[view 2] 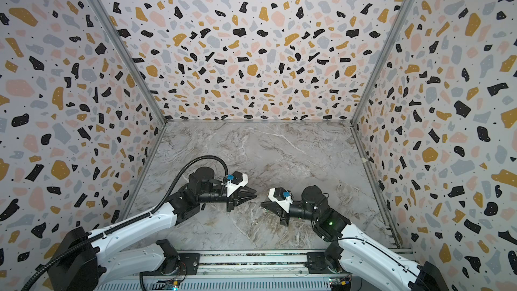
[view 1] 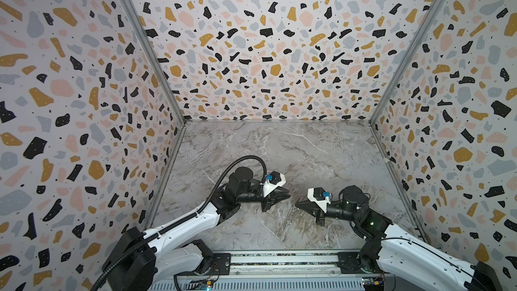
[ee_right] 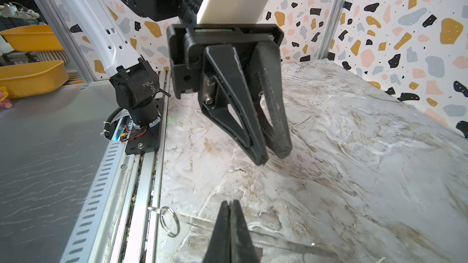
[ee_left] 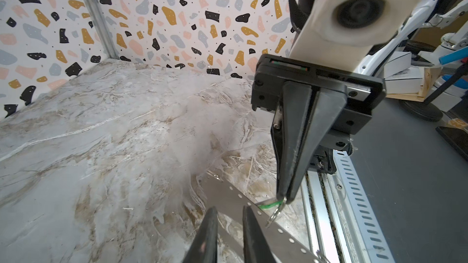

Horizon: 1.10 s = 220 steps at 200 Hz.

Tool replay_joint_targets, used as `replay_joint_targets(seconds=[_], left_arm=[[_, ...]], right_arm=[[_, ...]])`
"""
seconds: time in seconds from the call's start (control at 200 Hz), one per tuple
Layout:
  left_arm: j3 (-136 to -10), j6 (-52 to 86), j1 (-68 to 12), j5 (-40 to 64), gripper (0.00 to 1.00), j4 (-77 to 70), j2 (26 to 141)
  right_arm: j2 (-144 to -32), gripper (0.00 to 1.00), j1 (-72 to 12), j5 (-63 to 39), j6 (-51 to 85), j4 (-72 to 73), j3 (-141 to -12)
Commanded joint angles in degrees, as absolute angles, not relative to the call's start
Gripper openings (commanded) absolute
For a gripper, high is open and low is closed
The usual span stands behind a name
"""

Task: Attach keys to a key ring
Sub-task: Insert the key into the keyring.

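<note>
Little of the task looked done: you could not see the key (ee_left: 269,204) threaded on the ring (ee_right: 170,221). Your left jaws stood slightly parted and empty, tips facing the right jaws across a small gap. Your right jaws were clenched; a green sliver of the key sat right at their tips, though whether they pinched it could not be told. The ring was held up at those tips, off the table (view 1: 279,149). By that reading, the threading was left.

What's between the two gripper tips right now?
The ring and a green sliver of the key, at the right gripper's tips, as the left wrist view shows.
</note>
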State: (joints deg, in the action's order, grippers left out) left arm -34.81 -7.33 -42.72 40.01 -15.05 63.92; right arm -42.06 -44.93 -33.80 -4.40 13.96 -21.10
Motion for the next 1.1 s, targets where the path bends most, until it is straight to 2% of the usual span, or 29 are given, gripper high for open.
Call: replay_joint_targets(seconds=[0.0, 0.551, 1.096], left_arm=[[-33.73, -9.12, -43.7, 41.31, 0.23, -16.04, 62.84], [-34.45, -11.41, -45.31, 43.14, 0.3, -14.77, 63.7], [-37.25, -14.02, -46.08, 45.0, 0.31, -11.23, 67.59]], right_arm=[[-41.84, 0.0, -45.09, -33.84, -4.51, 14.15, -24.14], [-41.84, 0.0, -45.09, -34.48, -4.72, 14.02, -24.44], [-42.07, 0.0, -45.09, -35.33, -4.69, 14.05, -24.66]])
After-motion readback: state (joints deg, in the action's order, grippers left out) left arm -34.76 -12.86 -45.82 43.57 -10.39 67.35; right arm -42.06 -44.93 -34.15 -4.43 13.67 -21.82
